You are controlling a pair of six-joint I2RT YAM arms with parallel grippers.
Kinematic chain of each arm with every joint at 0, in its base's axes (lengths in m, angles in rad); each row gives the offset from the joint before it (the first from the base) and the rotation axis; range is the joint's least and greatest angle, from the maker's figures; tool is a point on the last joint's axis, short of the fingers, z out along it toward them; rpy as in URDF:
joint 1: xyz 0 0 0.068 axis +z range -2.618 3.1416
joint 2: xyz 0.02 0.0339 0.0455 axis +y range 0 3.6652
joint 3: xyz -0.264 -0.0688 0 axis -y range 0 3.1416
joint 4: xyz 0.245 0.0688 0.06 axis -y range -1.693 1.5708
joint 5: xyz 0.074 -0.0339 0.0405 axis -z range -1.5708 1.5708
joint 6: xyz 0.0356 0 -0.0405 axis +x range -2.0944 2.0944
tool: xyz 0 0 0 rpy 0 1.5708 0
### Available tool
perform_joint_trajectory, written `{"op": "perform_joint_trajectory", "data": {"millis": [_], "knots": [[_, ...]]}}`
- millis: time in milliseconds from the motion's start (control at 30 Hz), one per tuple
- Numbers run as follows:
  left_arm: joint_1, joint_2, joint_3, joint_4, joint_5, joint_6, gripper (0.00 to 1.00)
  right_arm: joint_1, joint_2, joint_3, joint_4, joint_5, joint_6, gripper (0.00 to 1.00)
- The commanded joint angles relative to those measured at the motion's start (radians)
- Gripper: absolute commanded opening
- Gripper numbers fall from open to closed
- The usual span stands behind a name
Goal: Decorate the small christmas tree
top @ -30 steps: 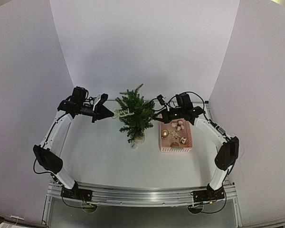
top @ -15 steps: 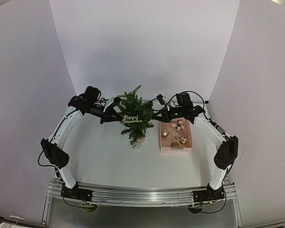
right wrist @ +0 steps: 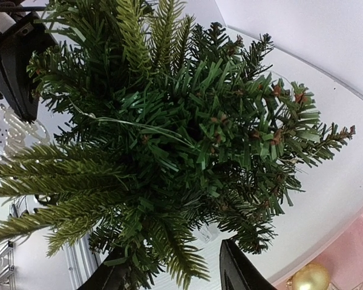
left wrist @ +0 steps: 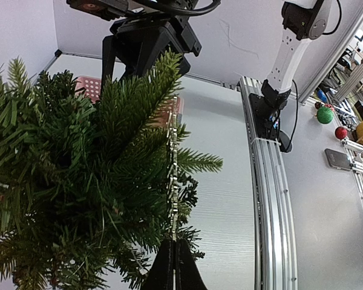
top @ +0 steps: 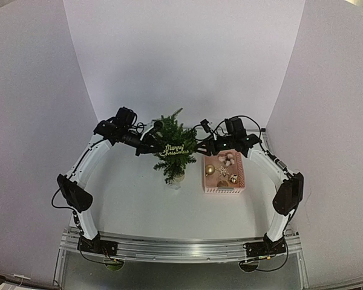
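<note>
The small christmas tree point(top: 173, 140) stands upright mid-table on a pale base. A glittery pale "Merry Christmas" sign point(top: 175, 149) hangs against its front branches. My left gripper point(top: 150, 145) is shut on the sign's edge at the tree's left side. In the left wrist view the sign point(left wrist: 173, 175) shows edge-on, running up from the closed fingertips point(left wrist: 165, 266) among the needles. My right gripper point(top: 201, 147) is at the tree's right side, open. In the right wrist view its fingers point(right wrist: 239, 270) straddle low branches of the tree point(right wrist: 181, 127) without clamping them.
A pink basket point(top: 207, 180) right of the tree holds gold and pale ornaments, including a gold bauble point(right wrist: 309, 278). White walls enclose the table on three sides. An aluminium rail point(left wrist: 269, 181) runs along the near edge.
My left arm has swung right, carrying the sign from left of the tree onto its front branches. The right gripper has gone from shut to open beside the tree.
</note>
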Motion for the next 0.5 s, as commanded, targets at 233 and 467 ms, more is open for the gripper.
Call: {"op": "perform_joint_trajectory", "data": {"millis": [233,467], "knots": [[-0.024,0.085,0.109,0.033,-0.067,-0.059,0.0,-0.001,-0.035,0.024,0.005,-0.02,0.017,0.49],[-0.024,0.109,0.12,0.034,-0.101,-0.058,0.0,-0.001,-0.038,0.017,0.006,-0.026,0.018,0.5]]}}
